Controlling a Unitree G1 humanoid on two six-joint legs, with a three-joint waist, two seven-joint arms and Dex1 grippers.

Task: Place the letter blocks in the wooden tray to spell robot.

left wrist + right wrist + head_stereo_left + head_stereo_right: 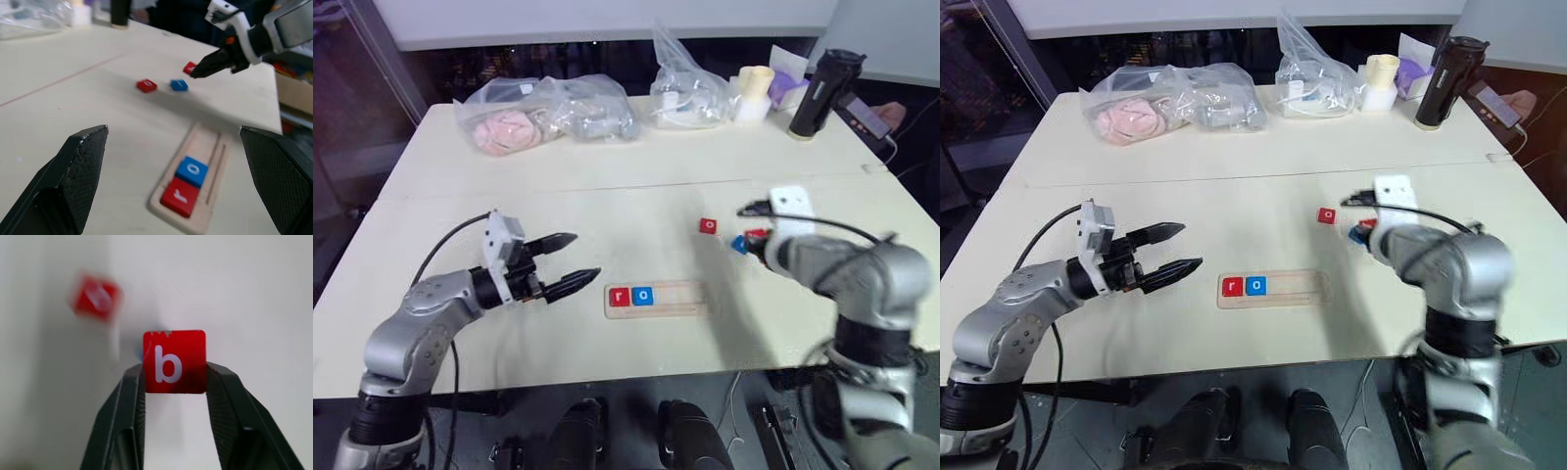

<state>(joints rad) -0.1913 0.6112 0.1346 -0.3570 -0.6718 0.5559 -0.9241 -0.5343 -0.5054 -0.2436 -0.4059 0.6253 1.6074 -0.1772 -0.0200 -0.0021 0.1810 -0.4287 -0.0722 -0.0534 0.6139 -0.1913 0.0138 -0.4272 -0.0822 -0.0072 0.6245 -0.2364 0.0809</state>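
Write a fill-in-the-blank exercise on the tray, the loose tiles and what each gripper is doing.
1. The wooden tray already holds the tiles r and ____.
2. The right gripper is shut on a red tile with the letter ____.
3. The left gripper holds nothing; its jaws stand ____.

Missing words: o; b; open

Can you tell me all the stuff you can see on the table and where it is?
wooden tray: one, pale wood, front middle.
tiles in tray: two, red r, blue o.
loose tiles: red o and a blue one, right of middle.
b tile: one, red, in right gripper.
plastic bags: three, clear, far side.
bottle: one, black, far right.
paper roll: one, cream.
left gripper: open.
right gripper: shut on b tile.
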